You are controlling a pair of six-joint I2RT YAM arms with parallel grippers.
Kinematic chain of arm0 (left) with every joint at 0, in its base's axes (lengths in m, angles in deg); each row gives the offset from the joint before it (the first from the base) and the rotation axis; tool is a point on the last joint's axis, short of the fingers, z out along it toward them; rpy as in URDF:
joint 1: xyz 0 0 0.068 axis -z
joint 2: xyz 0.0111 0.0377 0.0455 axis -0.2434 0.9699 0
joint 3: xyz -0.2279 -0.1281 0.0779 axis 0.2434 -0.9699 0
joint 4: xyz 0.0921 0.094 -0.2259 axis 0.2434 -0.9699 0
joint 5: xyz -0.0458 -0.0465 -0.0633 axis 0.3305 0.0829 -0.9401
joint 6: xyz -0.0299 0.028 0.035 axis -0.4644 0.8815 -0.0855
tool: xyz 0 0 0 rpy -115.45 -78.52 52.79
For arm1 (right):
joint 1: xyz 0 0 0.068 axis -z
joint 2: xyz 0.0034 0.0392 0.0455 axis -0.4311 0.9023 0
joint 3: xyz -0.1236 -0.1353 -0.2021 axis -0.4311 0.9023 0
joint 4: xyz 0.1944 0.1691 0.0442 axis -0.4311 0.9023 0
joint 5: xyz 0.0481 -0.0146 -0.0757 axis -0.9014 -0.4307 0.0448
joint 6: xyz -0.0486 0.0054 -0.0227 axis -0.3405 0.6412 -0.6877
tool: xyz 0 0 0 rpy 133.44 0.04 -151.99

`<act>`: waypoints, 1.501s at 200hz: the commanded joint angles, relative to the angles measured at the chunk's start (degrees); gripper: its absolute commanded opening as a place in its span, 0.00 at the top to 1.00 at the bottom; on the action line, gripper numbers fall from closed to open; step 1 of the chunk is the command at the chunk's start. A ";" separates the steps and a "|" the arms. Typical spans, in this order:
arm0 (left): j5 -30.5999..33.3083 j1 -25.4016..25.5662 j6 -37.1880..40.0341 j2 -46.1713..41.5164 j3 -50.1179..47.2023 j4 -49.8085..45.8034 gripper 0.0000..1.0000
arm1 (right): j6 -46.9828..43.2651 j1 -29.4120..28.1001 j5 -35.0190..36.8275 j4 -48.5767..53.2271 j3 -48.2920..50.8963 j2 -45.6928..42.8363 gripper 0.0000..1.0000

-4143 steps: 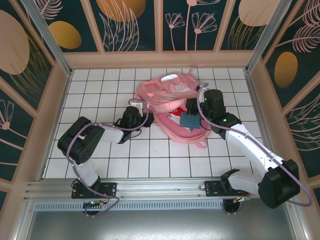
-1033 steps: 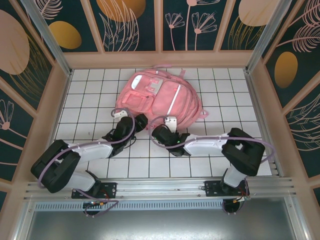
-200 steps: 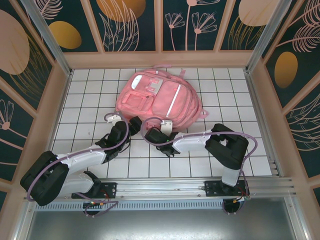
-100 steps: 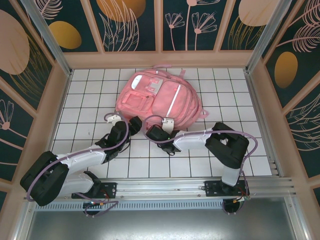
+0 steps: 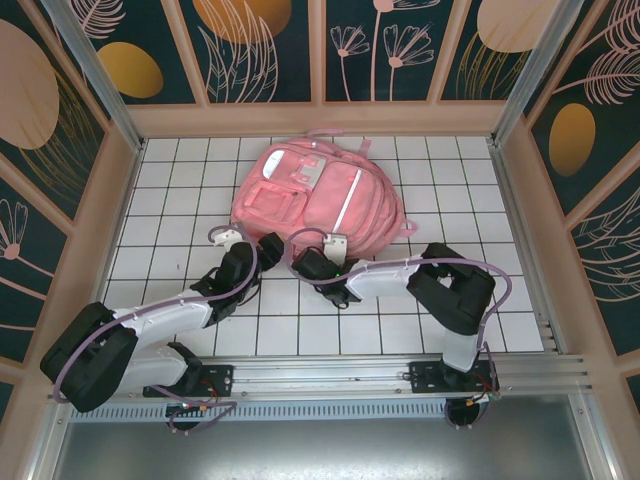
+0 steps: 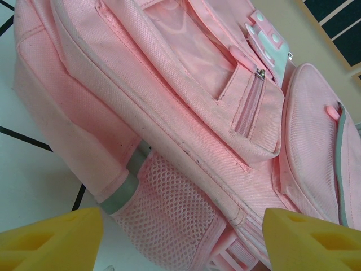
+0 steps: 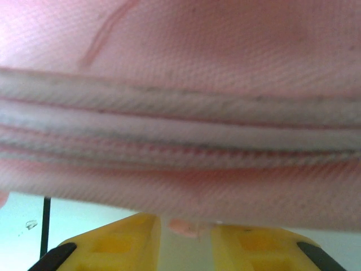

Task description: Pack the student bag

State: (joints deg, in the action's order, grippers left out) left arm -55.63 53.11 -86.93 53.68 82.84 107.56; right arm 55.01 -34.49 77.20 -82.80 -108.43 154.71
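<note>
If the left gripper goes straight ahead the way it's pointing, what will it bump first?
Most likely the student bag, at its mesh side pocket, which sits just ahead of the left gripper's open jaws.

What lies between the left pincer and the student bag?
Nothing. The left wrist view shows the open left pincer directly facing the student bag, with bare white table beside.

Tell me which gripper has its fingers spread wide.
The left gripper: its fingers stand far apart before the student bag, while those of the right gripper nearly meet, with a pink bit showing between them.
</note>
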 commanded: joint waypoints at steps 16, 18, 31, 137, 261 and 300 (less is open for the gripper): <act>0.88 0.08 0.99 -0.71 -0.46 -0.94 0.25 | 1.71 0.97 -0.09 -1.79 -0.29 0.28 0.70; 0.86 0.06 0.97 -0.71 -0.50 -1.00 0.25 | 1.88 1.03 0.00 -1.78 -0.24 0.26 0.70; 0.86 0.08 1.02 -0.71 -0.46 -0.94 0.25 | 2.49 1.45 -0.06 -2.26 0.27 -0.04 0.70; 0.69 0.08 0.92 -0.62 -0.55 -0.67 0.25 | 6.38 0.53 3.30 0.21 4.92 -3.48 0.86; 0.82 0.01 1.27 -0.80 -0.48 -0.86 0.25 | 7.37 0.13 5.32 1.11 12.22 -9.56 0.79; 0.00 0.06 1.55 -0.55 -0.64 -0.39 0.30 | 4.44 0.26 4.63 -0.64 12.88 -10.44 0.87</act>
State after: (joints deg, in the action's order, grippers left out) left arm -55.46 53.11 -86.47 53.68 82.82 107.54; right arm 60.83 -34.34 80.32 -83.96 -96.04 145.91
